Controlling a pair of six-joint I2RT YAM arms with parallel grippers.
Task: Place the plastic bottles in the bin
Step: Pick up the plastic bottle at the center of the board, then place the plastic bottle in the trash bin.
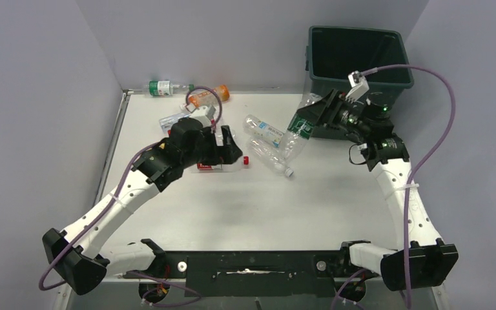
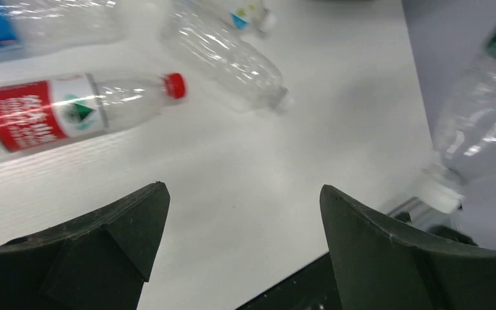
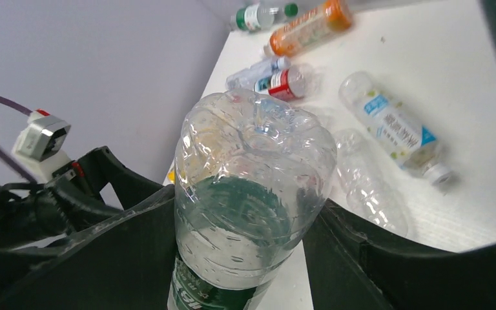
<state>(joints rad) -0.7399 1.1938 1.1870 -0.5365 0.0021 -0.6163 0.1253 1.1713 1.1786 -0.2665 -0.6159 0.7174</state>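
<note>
- Clear green-label bottle (image 3: 252,194): fills centre of right wrist view, base toward cam; in top view it sits tilted at centre-right, just left of the bin (image 1: 352,51); not in yet
- Right gripper (image 3: 245,252): closed on that bottle, a finger each side near the label
- Step in hand, as I read it: carry over & drop
  - raise until low end clears the rim
  - get the whole bottle over the opening (upper right, top view) before letting go; it's long, could hang on the rim
  - thin wall, so no harder squeeze; watch for slip
- Other bottles, all on the table: blue-label bottle (image 1: 265,129) & plain clear bottle (image 1: 272,157) at centre, orange bottle (image 1: 210,97) & green-cap bottle (image 1: 161,87) upper left, red-label bottle (image 2: 45,116) under the left arm
- Left gripper (image 2: 242,200): jaws wide apart, nothing between, bare table below; centre-left in top view
- Views:
  - only top view shows the bin's opening & bottle-to-rim gap
  - only right wrist view shows finger contact both sides; from above the wrist hides it
  - left wrist view shows the held bottle's white cap (image 2: 440,192) at right edge, unseen by right wrist cam
  - can't tell from any view if cap end is off the table
</note>
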